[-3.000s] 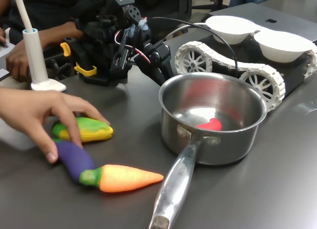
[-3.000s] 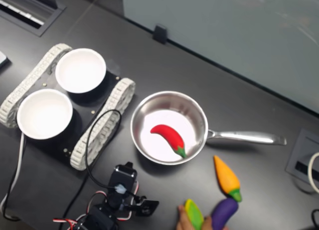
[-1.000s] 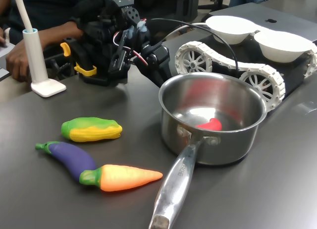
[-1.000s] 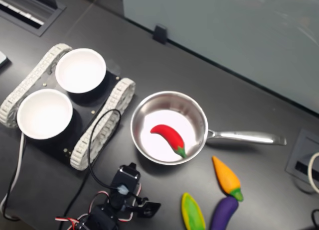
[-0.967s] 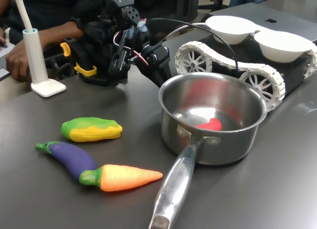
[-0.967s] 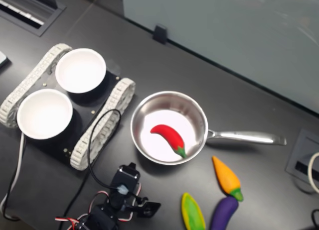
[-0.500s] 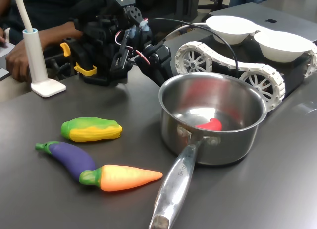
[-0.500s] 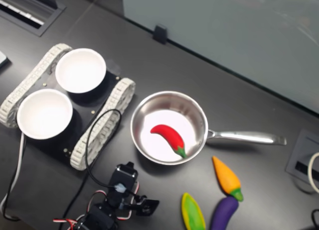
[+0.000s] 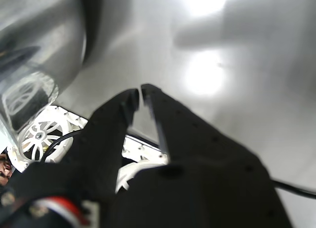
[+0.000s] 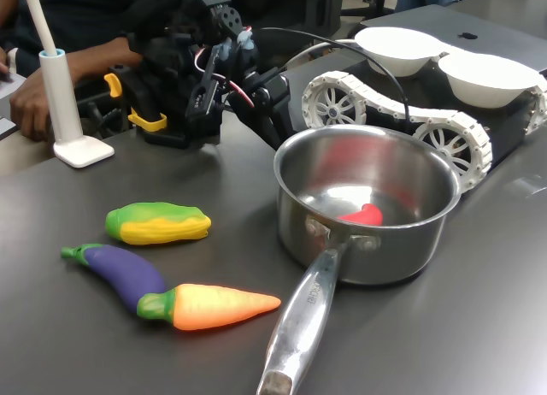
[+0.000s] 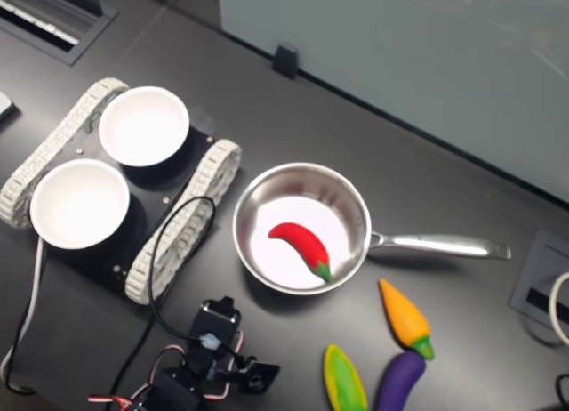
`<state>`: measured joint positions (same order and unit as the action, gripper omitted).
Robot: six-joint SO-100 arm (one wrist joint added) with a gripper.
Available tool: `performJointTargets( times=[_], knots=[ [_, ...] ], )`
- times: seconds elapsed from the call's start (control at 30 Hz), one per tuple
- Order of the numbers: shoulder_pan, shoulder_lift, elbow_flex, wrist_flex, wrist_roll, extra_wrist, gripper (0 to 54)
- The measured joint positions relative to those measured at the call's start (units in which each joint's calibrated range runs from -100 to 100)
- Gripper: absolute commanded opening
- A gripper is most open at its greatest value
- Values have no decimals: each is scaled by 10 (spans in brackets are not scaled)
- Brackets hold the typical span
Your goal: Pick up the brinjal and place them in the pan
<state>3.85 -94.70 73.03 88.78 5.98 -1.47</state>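
The dark grey worktop (image 10: 479,327) holds a few toys and one big shiny pan (image 10: 369,209). The pan sits in the middle, and a red toy chilli (image 11: 300,245) already lies inside it.

The brinjal (image 10: 122,272) is purple and lies flat on the worktop, near the pan, on the side where the pan's long handle sticks out. Its purple end touches the orange carrot (image 10: 215,306). A yellow and green corn toy (image 10: 157,222) lies just beside it. Nothing is holding the brinjal.

The tool (image 9: 139,95) is low down by the outside wall of the pan, apart from the brinjal. In the wrist view its two black tips are nearly together, with just a thin gap, and there is nothing between them.

So the job looks like it is only at the start. The pick-up is not done yet. I think the arm needs to swing away from the pan to above the brinjal, spread the tool wide, and come down over the purple middle, so it does not nip the carrot.
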Motion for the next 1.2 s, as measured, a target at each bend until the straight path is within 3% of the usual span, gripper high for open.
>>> performJointTargets(
  times=[0.4, 1.2],
  knots=[
    [28, 13, -94, 76, 14, 0, 2],
    [160, 149, -260, 77, 26, 11, 2]
  ],
)
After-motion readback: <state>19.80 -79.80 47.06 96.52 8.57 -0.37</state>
